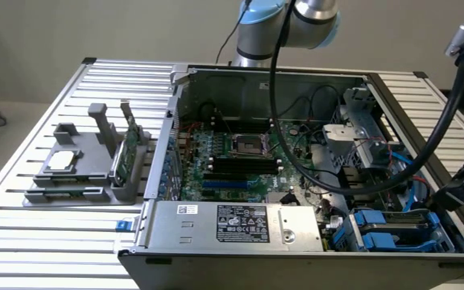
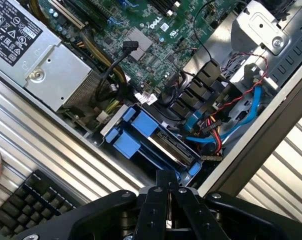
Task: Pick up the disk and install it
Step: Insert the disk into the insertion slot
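Exterior view: the blue-framed disk (image 1: pixel 395 228) sits in the corner bay of the case (image 1: pixel 296 267), beside the power supply (image 1: pixel 215 225) (the case stands on the desk (image 1: pixel 38 241)). Wrist view: the fingers (image 2: pixel 165 181) are closed and empty, near the disk (image 2: pixel 168 144).

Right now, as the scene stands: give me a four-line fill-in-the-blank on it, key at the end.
1. The disk sits inside the computer case, framed by a ___ plastic carrier.
2. The tool, close to the disk, is ___.
3. The green circuit card stands in the grey holder on the exterior view's ___ of the case.
4. Outside the case, past the table slats, lies a black ___.
Missing: blue; shut; left; keyboard.
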Robot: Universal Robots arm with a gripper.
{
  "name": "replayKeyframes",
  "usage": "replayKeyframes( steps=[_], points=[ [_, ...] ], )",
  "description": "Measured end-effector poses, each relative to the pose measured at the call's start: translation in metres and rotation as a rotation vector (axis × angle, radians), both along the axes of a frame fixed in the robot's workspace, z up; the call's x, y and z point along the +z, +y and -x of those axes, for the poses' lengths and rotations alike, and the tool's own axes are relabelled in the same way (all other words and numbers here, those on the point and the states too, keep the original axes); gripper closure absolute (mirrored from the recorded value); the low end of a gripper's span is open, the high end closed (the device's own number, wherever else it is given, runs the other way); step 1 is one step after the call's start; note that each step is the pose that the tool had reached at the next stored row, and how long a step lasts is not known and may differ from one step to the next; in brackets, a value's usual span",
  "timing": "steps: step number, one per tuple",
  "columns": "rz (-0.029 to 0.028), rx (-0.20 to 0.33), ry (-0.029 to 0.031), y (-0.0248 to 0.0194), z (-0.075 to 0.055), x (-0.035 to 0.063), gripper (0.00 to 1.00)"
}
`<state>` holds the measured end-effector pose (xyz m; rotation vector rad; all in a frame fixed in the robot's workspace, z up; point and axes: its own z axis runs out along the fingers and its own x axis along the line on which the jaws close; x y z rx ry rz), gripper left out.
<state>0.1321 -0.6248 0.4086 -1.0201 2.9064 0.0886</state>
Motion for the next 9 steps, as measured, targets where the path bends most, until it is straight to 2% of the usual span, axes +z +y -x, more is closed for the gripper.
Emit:
replayKeyframes(
  steps=[6, 9],
  points=[
    [0.0002, -0.048, 0.0501, -0.0002, 0.0000, 0.0000, 0.89],
    [-0.0002, -0.074, 0.0710, -0.0002, 0.0000, -0.0001, 0.89]
  ],
)
